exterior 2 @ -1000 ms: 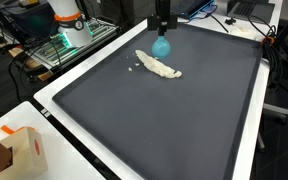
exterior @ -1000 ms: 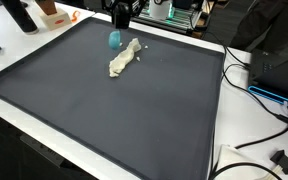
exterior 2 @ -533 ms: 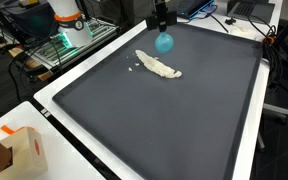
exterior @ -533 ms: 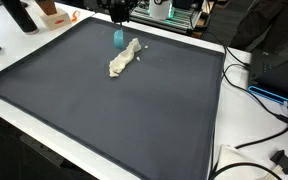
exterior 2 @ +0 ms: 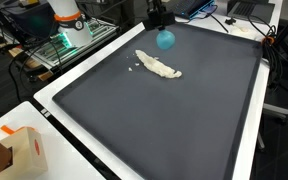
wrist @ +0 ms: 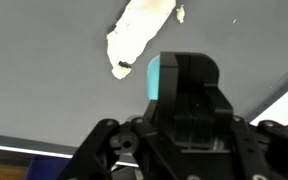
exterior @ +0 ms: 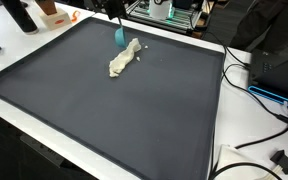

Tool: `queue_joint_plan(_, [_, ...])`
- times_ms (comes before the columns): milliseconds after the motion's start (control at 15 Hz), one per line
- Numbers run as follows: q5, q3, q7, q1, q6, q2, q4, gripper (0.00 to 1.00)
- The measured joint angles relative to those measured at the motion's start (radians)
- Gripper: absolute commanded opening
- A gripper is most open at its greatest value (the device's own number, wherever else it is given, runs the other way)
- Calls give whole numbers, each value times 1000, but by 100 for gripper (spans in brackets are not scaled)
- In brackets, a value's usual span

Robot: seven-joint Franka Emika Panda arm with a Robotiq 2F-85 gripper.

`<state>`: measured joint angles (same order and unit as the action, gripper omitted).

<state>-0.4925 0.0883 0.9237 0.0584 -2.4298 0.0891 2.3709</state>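
Note:
My gripper (exterior: pixel 115 22) (exterior 2: pixel 160 27) hangs over the far part of the black mat (exterior: pixel 104 110), shut on a small teal object (exterior: pixel 118 35) (exterior 2: pixel 165 40) that is lifted off the surface. In the wrist view only a teal sliver (wrist: pixel 154 78) shows beside the closed dark fingers (wrist: pixel 189 75). A cream, crumpled elongated piece (exterior: pixel 124 58) (exterior 2: pixel 157 65) (wrist: pixel 139 35) lies on the mat just below and beside the held object, apart from it. Tiny cream bits (exterior 2: pixel 132 67) lie next to it.
The mat has a white table border (exterior: pixel 220 110). Cables and a black box (exterior: pixel 274 80) sit on one side. A dark bottle (exterior: pixel 20 14) stands at a corner. An orange-marked carton (exterior 2: pixel 19 150) rests on a separate table nearby, with equipment racks (exterior 2: pixel 69 35) behind.
The gripper has risen with the teal object, carrying it higher off the mat and slightly away from the cream piece, which has stayed put.

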Motion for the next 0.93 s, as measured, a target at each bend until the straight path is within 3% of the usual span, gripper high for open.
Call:
queue_joint_plan(400, [-129,15,14,-51,149,-65,-73,25])
queue_joint_plan(933, [-347,26,135,-155,357,-171,-157,25])
